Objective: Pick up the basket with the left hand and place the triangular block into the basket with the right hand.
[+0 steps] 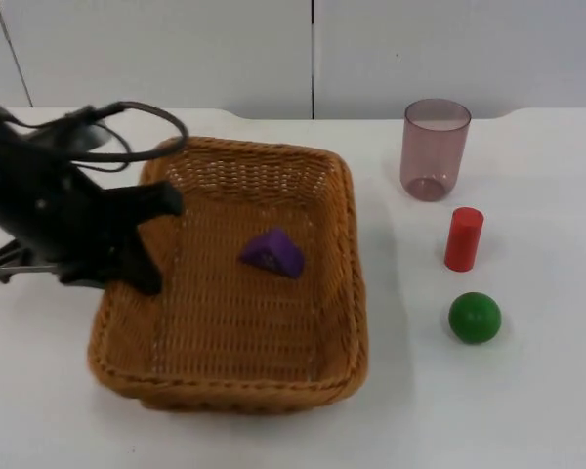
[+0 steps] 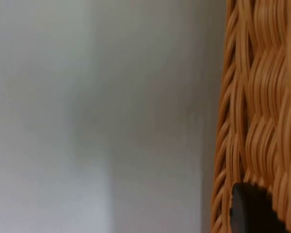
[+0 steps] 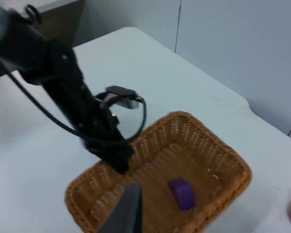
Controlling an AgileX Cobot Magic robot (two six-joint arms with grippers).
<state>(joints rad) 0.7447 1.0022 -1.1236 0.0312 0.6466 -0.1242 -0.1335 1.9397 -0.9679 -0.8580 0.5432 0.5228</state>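
Robot lab: bare white table point(image 1: 527, 410), grey partition wall point(image 1: 176, 49).

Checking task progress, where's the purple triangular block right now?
In the top view the purple triangular block lies inside the woven wicker basket, on its floor, right of the left gripper at the basket's left rim.

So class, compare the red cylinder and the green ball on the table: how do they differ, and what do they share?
The red cylinder is tall with straight sides and a flat top, standing upright; the green ball is round all over. The cylinder is red, the ball green. The cylinder stands nearer the purple-tinted cup, the ball nearer the table's front edge. Both rest on the white table, apart from each other, outside the wicker basket.
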